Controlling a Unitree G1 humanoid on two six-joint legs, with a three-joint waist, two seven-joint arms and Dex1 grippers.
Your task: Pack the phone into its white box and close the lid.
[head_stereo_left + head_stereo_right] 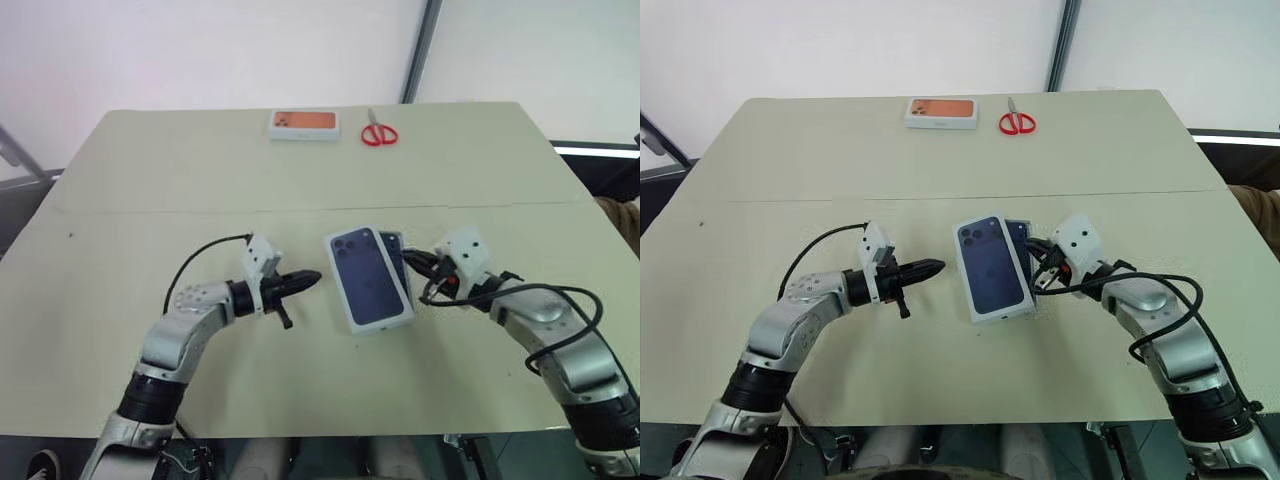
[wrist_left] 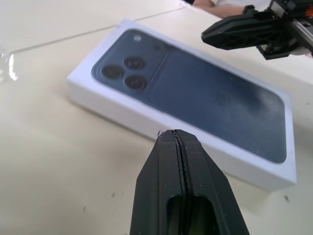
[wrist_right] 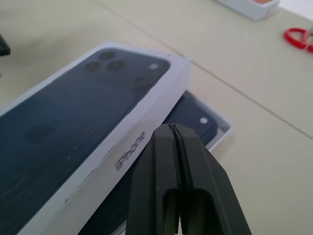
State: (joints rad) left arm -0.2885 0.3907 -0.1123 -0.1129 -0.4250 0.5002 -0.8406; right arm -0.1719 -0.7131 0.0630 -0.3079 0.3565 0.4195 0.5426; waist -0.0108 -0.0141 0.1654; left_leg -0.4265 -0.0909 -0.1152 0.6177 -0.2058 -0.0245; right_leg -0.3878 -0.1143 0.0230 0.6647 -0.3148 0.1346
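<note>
Grippers both clenched, empty: left gripper (image 1: 312,279) clear of the lid (image 1: 367,278); right gripper (image 1: 412,258) beside the white box (image 3: 221,133).

- The two head views look forward and down over the table (image 1: 120,190) from above, a moderate way off, and share almost the same scene.
- The left wrist view sits low, close to the lid (image 2: 195,105), which lies at its 12 o'clock.
- The right wrist view, equally close, faces the lid's long side; the red scissors (image 3: 299,37) lie at 2 o'clock.
</note>
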